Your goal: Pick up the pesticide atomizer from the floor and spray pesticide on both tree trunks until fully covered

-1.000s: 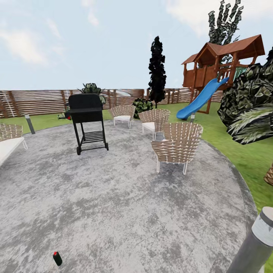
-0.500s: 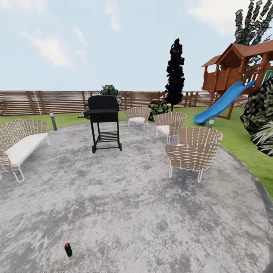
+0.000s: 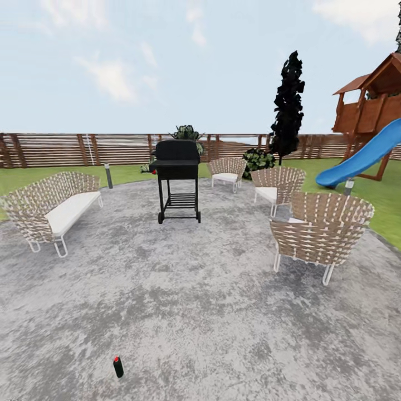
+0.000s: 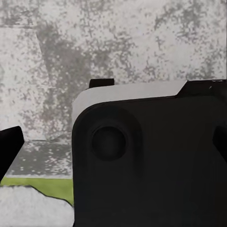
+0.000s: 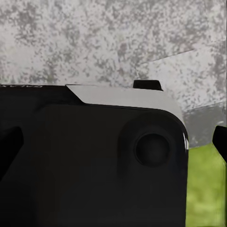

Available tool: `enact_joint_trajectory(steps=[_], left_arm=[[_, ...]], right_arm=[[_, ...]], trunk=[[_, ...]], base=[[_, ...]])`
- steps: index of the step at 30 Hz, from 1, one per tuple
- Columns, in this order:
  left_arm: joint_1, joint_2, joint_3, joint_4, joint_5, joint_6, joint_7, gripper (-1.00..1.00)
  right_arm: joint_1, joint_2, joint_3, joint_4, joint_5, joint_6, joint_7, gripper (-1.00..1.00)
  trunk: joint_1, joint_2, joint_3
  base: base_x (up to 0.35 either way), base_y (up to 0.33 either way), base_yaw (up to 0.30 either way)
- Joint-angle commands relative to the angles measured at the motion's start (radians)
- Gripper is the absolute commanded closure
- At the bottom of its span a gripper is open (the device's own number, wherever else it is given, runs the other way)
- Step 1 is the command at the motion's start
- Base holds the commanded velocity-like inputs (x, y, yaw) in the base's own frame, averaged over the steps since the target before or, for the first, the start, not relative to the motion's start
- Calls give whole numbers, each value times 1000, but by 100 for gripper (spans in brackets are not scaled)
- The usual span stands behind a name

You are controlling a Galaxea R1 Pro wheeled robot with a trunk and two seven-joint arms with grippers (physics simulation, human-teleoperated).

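The pesticide atomizer [image 3: 118, 366], a small dark canister with a red top, stands upright on the grey paved patch [image 3: 223, 312] in the near left of the head view, with nothing touching it. The tree trunks are out of view. In the left wrist view the left gripper [image 4: 118, 151] shows as dark finger edges at either side, wide apart with nothing between them, in front of a black robot body part [image 4: 151, 165]. The right gripper [image 5: 113, 146] looks the same in the right wrist view, also over paving and a strip of grass.
A black grill [image 3: 177, 181] stands mid-patch. A wicker bench [image 3: 53, 209] is at the left, and three wicker chairs [image 3: 320, 234] stand at the right and back. A short bollard [image 3: 108, 175], slat fence [image 3: 67, 149], dark slim conifer [image 3: 288, 106], and a playhouse with a blue slide [image 3: 365, 156] lie beyond.
The head camera has turned left, so the whole scene has slid right; the wicker bench came into view and the near bollard and bush left it. The atomizer itself stays put.
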Motion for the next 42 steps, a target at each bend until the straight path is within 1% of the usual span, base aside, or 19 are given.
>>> enact_joint_trajectory(steps=[1,14,21,37,42], left_arm=[[0,0,0,0,0,0,0,-100],[0,0,6,-2,0,-2,0,-100],[0,0,6,-2,0,-2,0,-100],[0,2,9,-3,4,-2,0,-100],[0,2,9,-3,5,-2,0,-100]], right_arm=[[0,0,0,0,0,0,0,-100],[0,0,0,1,0,0,0,-100],[0,0,0,1,0,0,0,-100],[0,0,0,1,0,0,0,-100],[0,0,0,1,0,0,0,-100]], trunk=[[0,0,0],[0,0,0],[0,0,0],[0,0,0],[0,0,0]], base=[[336,0,280],[339,-58,281],[247,-218,280],[77,-302,281],[139,-228,281]])
